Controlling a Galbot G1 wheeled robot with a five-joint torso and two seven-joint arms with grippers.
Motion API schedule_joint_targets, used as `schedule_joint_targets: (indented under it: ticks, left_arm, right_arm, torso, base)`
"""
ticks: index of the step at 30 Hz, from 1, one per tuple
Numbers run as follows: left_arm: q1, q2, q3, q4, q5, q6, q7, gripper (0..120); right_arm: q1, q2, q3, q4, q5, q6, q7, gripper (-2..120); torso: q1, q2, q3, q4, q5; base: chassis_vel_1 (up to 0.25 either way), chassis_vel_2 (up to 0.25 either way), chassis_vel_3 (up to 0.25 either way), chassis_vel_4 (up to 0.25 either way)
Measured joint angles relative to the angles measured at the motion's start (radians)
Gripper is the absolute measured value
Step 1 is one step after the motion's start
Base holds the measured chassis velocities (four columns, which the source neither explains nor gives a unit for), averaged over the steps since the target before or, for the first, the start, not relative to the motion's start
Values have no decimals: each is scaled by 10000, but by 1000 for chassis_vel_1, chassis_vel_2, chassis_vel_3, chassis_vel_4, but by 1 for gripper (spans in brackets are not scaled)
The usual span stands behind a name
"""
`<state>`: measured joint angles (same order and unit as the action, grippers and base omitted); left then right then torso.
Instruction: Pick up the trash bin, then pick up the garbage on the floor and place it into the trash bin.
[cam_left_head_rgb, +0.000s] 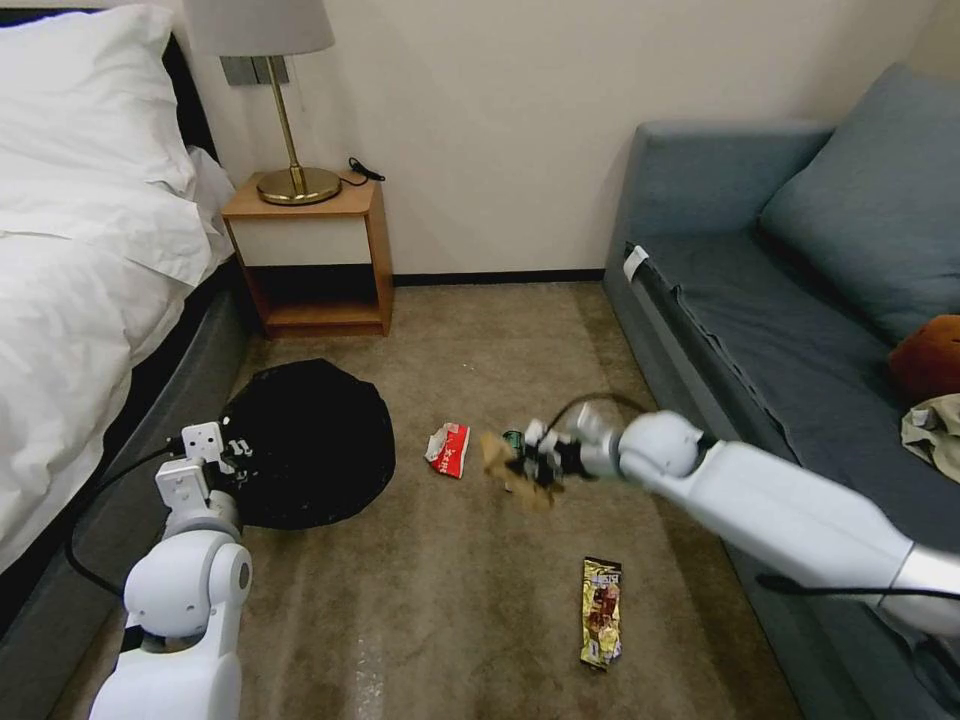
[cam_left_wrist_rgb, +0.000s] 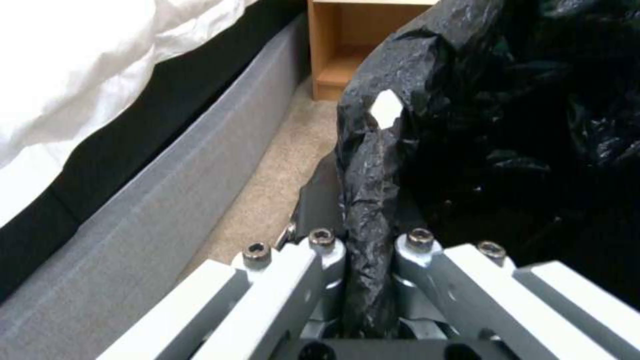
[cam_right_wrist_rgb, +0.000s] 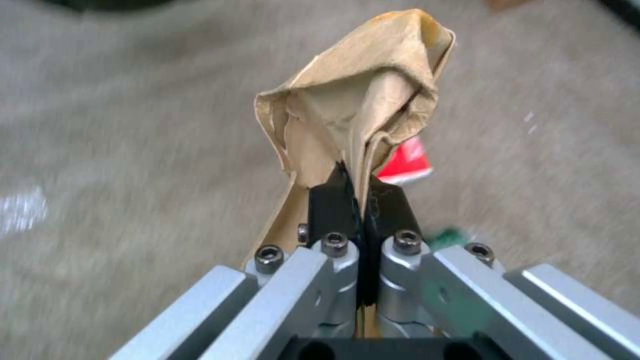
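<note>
The trash bin (cam_left_head_rgb: 310, 440), lined with a black bag, sits tilted on the carpet beside the bed. My left gripper (cam_left_head_rgb: 225, 450) is shut on its bagged rim (cam_left_wrist_rgb: 367, 200); the bin's dark inside (cam_left_wrist_rgb: 520, 150) is beyond the fingers. My right gripper (cam_left_head_rgb: 525, 465) is shut on the brown paper wad (cam_left_head_rgb: 497, 455), clamped between the black pads (cam_right_wrist_rgb: 333, 200), with the crumpled wad (cam_right_wrist_rgb: 353, 110) sticking out past them. Of the garbage on the floor, a red-and-white wrapper (cam_left_head_rgb: 448, 450) (cam_right_wrist_rgb: 403, 162) lies between the bin and the right gripper. A green-labelled bottle (cam_left_head_rgb: 513, 438) peeks out behind the gripper. A gold-brown snack packet (cam_left_head_rgb: 601, 610) lies nearer me.
A wooden nightstand (cam_left_head_rgb: 315, 250) with a brass lamp (cam_left_head_rgb: 290, 130) stands against the wall behind the bin. The bed (cam_left_head_rgb: 80, 280) borders the left and a blue sofa (cam_left_head_rgb: 760, 300) the right, carrying a brown plush toy (cam_left_head_rgb: 925, 355) and a beige shirt (cam_left_head_rgb: 935, 430).
</note>
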<state>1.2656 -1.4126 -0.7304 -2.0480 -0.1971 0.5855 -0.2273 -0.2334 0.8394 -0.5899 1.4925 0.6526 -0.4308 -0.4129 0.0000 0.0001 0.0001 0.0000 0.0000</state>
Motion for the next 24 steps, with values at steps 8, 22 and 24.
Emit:
schedule_joint_targets:
  ticks: [8, 22, 24]
  left_arm:
    - [53, 56, -137, -60, -107, -10, 24, 3]
    - [-296, -319, 396, 34, 97, 53, -19, 3]
    - [-296, -335, 429, 52, 114, 55, -19, 3]
  right_arm:
    - [505, 432, 744, 338, 453, 4, 74, 0]
    - [1498, 3131, -152, -438, 1837, 984, 411, 0]
    - [1497, 3670, -248, -645, 1820, 1037, 452, 0]
  torso:
    - [0, 0, 0, 0, -2]
    - [0, 0, 0, 1, -2]
    - [0, 0, 0, 6, -4]
  base:
    - [0, 0, 0, 0]
    - [0, 0, 0, 0]
    - [0, 0, 0, 0]
